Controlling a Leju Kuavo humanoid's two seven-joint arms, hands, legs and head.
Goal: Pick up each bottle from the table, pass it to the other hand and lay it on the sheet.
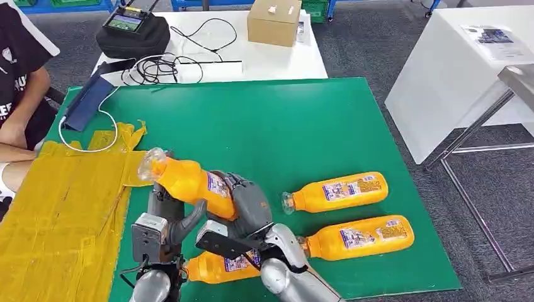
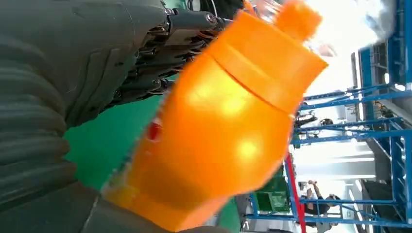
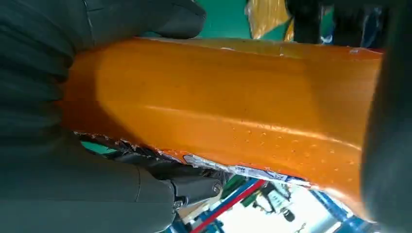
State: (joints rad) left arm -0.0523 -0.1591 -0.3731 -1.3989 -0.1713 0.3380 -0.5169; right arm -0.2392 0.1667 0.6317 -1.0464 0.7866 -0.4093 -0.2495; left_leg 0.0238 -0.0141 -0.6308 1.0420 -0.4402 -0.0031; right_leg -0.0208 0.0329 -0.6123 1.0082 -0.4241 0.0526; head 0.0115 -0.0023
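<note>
An orange bottle (image 1: 189, 182) with a clear cap is held in the air over the green mat (image 1: 283, 126), cap pointing toward the yellow sheet (image 1: 56, 207). My right hand (image 1: 249, 204) wraps its labelled lower half. My left hand (image 1: 165, 220) is open against it from below, thumb up against its side. In the left wrist view the bottle (image 2: 228, 126) lies against my left hand (image 2: 48, 97). In the right wrist view the bottle (image 3: 218, 107) sits inside my right hand (image 3: 43, 179). Two more bottles (image 1: 337, 192) (image 1: 359, 236) lie on the mat to the right. A third (image 1: 220, 265) lies beneath my hands.
A person (image 1: 19, 75) sits at the left beside the sheet. A blue pouch (image 1: 88, 100), cables (image 1: 164, 66), a black bag (image 1: 132, 31) and a cardboard box (image 1: 274, 22) lie behind the mat. A white table (image 1: 453, 63) stands at the right.
</note>
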